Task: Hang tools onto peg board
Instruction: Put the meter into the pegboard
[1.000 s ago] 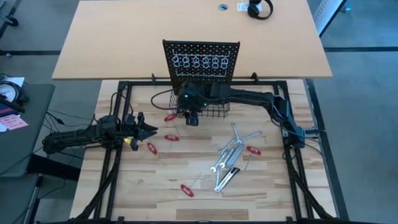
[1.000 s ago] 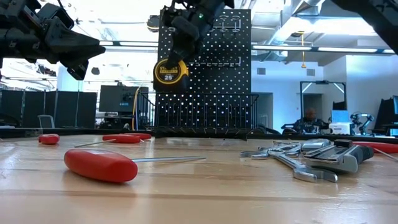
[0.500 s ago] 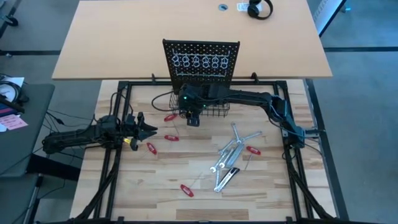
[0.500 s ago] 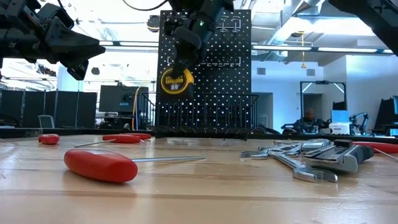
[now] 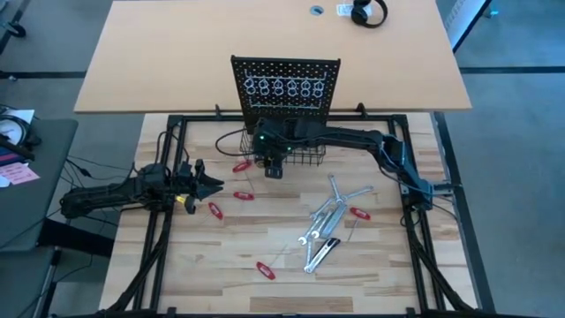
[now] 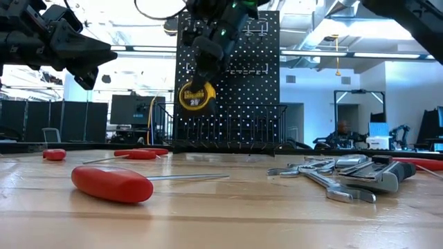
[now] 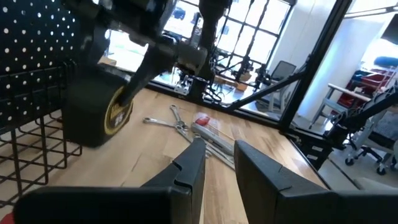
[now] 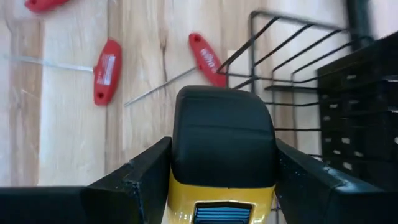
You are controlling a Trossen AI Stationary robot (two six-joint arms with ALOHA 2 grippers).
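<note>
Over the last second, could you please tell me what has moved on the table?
The right tool, gripping the tape measure, carried it lower and closer to the peg board, over the wire basket. The left tool and the screwdrivers and wrenches stayed put.

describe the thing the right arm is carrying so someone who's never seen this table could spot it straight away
Find the upright black peg board at the table's far edge, with a wire basket at its base. At the basket's left end, the right gripper holds a tape measure above the table. It is the only chunky yellow-and-black thing; the other tools are slim, red-handled or silver.
</note>
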